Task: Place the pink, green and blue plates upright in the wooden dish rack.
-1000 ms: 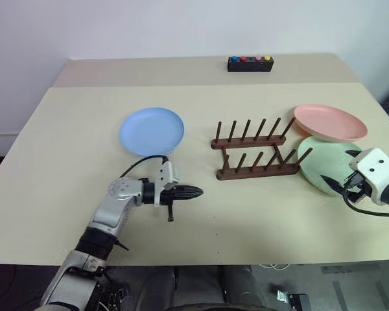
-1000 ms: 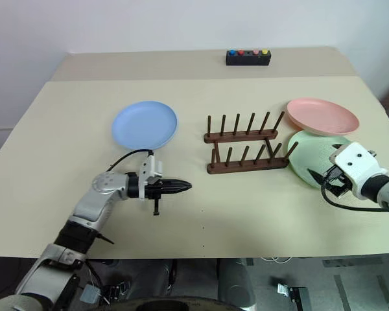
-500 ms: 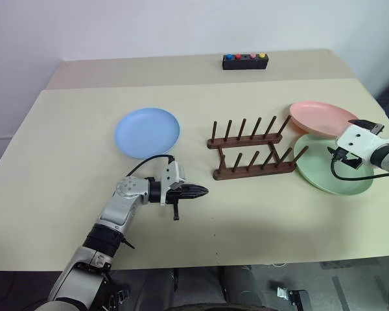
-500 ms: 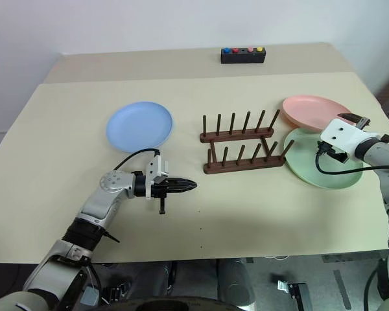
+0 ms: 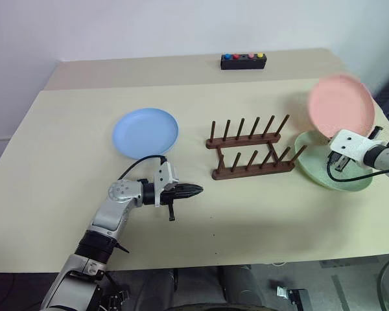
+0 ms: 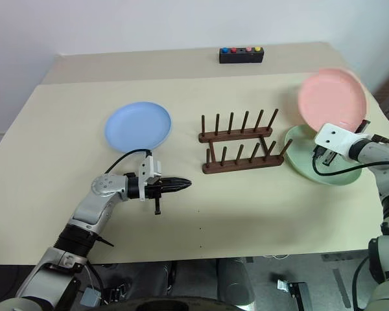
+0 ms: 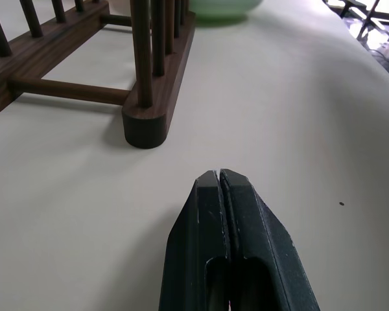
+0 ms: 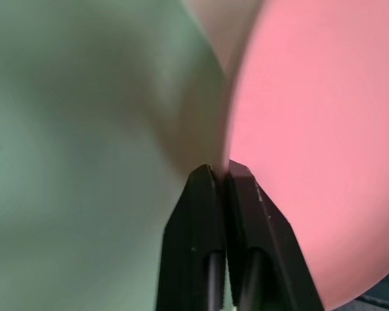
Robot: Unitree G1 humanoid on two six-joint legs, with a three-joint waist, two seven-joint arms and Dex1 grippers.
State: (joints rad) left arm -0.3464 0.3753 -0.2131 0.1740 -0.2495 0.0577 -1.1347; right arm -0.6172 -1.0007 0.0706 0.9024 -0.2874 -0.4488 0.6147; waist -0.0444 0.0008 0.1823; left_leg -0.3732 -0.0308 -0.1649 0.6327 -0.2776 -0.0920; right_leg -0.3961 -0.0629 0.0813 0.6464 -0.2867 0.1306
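Right jaws apparently pinching pink plate (image 8: 324, 142) rim

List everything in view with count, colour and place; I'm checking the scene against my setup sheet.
Pink plate: 1, salmon pink, tipped up on edge at the table's right side, its rim pinched in the right gripper.
Green plate: 1, pale mint green, flat on the table below the pink plate.
Blue plate: 1, light blue, flat on the table, left of the rack.
Dish rack: 1, dark brown wood, mid-table, no plates in it.
Button box: 1, black with coloured buttons, at the far edge.
Table: 1, beige.
Left gripper: 1, black, shut, holding nothing, pointing toward the rack.
Right gripper: 1, black, shut on the pink plate's rim.
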